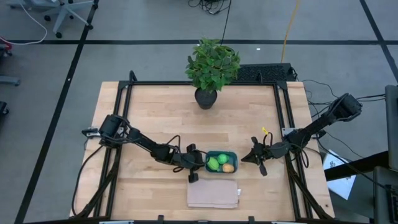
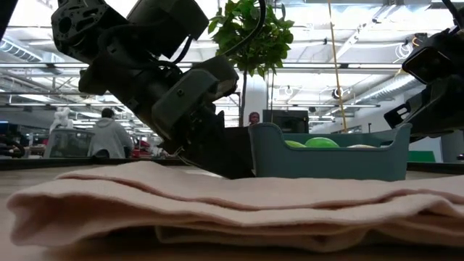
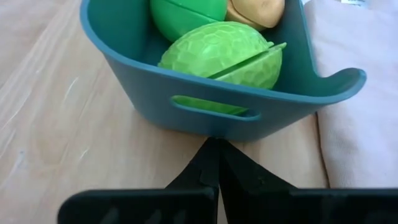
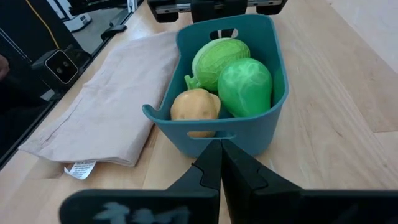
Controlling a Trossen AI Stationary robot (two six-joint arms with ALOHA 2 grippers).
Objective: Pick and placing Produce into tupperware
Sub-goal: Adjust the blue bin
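Note:
The teal tupperware (image 1: 221,162) stands on the table with all three pieces inside: the yellow-green oblong fruit (image 3: 224,56), the bright green ball (image 4: 245,87) and the tan-orange egg-like one (image 4: 194,106). My left gripper (image 1: 199,163) is shut and low at the tupperware's left short wall (image 3: 186,93). My right gripper (image 1: 245,158) is shut and low, a little off its right short wall (image 4: 217,134). Both grippers are empty. My left gripper's shut fingertips (image 3: 214,149) stand level, coming from the table's left, right at the foot of the tupperware's short wall below its handle slot (image 3: 211,111). I cannot tell whether they touch it.
A folded beige cloth (image 1: 213,194) lies just near-side of the tupperware, stopping short of the table's front edge. A leafy potted plant (image 1: 211,65) stands at the table's far middle. Bare wood lies to the left and right of both arms.

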